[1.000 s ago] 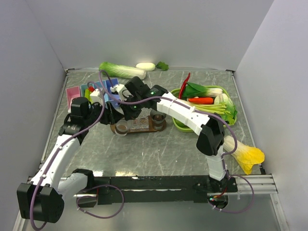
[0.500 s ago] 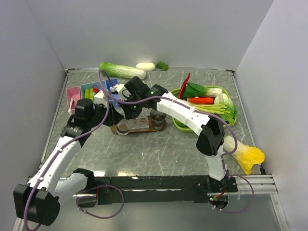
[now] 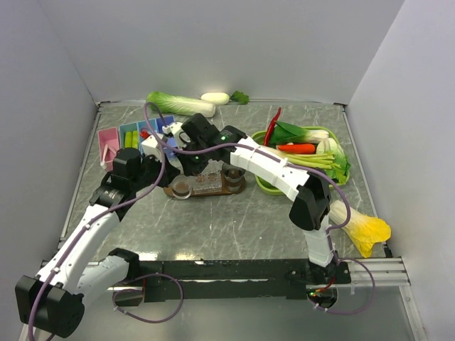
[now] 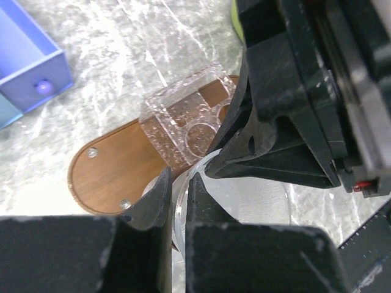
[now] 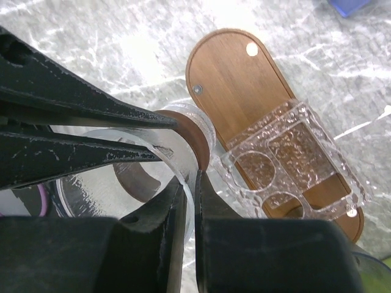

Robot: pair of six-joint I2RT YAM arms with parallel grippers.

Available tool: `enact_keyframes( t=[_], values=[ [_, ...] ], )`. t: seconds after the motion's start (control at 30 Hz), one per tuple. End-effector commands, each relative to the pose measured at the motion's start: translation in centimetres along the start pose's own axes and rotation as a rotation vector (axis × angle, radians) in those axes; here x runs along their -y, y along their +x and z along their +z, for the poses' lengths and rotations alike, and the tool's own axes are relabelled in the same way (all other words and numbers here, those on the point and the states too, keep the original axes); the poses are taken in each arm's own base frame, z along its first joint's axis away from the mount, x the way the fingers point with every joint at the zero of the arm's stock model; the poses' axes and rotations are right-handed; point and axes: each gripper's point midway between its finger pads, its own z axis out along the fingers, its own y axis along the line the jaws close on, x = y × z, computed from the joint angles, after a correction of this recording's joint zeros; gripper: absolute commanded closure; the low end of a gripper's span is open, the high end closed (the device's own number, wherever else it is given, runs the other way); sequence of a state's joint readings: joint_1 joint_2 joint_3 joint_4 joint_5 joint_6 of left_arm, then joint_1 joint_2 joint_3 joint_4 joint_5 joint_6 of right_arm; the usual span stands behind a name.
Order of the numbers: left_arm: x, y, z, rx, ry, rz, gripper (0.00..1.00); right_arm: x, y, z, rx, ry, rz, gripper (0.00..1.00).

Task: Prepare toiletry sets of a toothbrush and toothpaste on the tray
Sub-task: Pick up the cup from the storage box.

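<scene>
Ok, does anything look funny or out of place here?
Yes. The left gripper and the right gripper both pinch the wall of one see-through tumbler at the end of the tray, odd for a single cup. A yellow-green cabbage lies alone at the front right edge of the table.

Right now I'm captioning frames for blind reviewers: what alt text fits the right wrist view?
The right gripper pinches the rim of a clear tumbler at one end of an oval wooden tray, and the left gripper grips it too. A clear pebbled holder with round holes sits on the tray.
</scene>
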State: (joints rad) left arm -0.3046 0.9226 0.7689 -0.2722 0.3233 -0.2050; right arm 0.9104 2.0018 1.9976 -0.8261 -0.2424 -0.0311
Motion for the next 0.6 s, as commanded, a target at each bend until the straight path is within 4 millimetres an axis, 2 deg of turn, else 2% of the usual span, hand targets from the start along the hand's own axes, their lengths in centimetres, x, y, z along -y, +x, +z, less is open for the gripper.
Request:
enact_keyframes(
  t=[0.0, 0.17, 0.47, 0.57],
  values=[
    [-0.6, -1.5, -1.4, 0.073, -0.063, 0.007, 0.99, 0.9, -5.9, -2.4, 0.207, 0.042, 0.058, 0.83],
    [-1.1, -2.2, -2.1, 0.116, -0.107, 0.004, 0.99, 1.3, -6.6, -2.6, 0.243, 0.04, 0.113, 0.74],
    [-4.1, -3.1, -3.0, 0.173, -0.293, -0.064, 0.99, 2.2, -6.8, -3.7, 0.291, 0.08, 0.204, 0.52],
    [-5.1, -3.4, -3.6, 0.204, -0.363, -0.107, 0.99, 2.2, -6.6, -3.6, 0.299, 0.091, 0.253, 0.47]
  ],
)
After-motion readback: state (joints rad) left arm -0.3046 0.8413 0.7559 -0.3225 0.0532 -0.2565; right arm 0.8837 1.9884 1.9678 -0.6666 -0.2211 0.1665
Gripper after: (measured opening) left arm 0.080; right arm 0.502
